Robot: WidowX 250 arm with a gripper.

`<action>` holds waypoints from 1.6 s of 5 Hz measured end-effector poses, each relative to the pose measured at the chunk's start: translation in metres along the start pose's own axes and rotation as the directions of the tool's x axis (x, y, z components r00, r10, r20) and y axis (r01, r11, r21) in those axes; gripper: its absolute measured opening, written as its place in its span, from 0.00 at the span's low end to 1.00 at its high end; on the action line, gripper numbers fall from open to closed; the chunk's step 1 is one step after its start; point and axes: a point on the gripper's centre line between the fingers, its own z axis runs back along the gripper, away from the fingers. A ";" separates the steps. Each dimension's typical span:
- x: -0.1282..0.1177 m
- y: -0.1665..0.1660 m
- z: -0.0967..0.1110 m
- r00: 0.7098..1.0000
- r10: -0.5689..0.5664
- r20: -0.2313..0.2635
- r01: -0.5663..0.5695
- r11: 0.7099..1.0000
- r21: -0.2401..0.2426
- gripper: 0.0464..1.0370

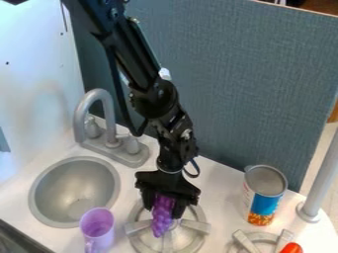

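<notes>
The black gripper (163, 206) hangs low over the left stove burner (167, 242), at the lower middle of the view. It is shut on a bumpy purple toy (161, 216) that looks like a bunch of grapes. The toy points downward between the two fingers, over the burner's prongs near its centre. Whether its lower tip touches the burner, I cannot tell. The gripper hides the toy's top.
Left of the burner stands a purple cup (98, 228), beside the round sink (47, 196) with its grey faucet (92, 106). At right are a can (259, 197), a grey post (320, 180), and a second burner (249, 243) with a red object (291, 248).
</notes>
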 end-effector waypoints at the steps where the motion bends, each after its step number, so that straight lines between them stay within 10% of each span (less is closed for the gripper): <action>1: -0.008 0.002 0.002 1.000 -0.017 -0.012 0.017 1.000 -0.004 0.75; 4: -0.030 -0.032 0.024 0.989 -0.133 0.066 0.134 0.991 -0.011 0.75; 8: -0.076 -0.067 -0.010 0.958 -0.284 -0.050 0.282 0.959 -0.028 0.75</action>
